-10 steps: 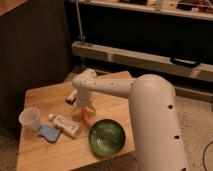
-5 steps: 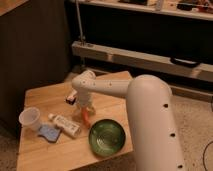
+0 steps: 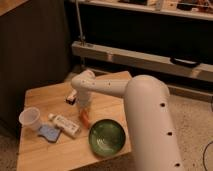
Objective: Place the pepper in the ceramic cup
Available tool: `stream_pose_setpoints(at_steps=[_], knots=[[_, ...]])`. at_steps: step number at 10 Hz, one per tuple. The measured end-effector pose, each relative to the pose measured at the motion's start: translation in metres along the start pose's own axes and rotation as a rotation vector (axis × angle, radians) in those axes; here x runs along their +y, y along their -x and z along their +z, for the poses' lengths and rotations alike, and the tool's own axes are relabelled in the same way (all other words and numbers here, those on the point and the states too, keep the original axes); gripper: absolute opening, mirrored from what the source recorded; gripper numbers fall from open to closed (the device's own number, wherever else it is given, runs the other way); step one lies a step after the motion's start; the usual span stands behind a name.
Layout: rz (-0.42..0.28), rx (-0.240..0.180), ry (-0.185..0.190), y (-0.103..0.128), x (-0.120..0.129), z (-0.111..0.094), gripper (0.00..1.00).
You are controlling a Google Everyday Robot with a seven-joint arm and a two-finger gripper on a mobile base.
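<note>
Although your hand [image 3: 83, 105] is right at the pepper [image 3: 86, 119], whether it grips it cannot be told, and the cup [image 3: 29, 119], well apart, waits unfilled.

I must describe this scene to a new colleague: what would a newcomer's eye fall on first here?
The big white robot arm dominates, reaching from the lower right to the middle of the wooden table, with its gripper directly over the orange-red pepper. Next comes the wide green bowl near the table's front edge, right of the pepper. The white ceramic cup stands apart at the table's left side.
</note>
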Motion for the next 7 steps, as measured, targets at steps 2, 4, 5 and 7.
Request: stream_pose_setpoints(at_steps=[2,4,5,7], knots=[[0.074,-0.016,-0.048,-0.006,0.004,-0.006,0.0],[0.123,0.009,-0.128,-0.014,-0.002,-0.029,0.0],[0.092,0.033,-0.176,-0.017,-0.019,-0.051,0.0],[0.031,0.062,-0.259,-0.021,-0.051,-0.093,0.0]])
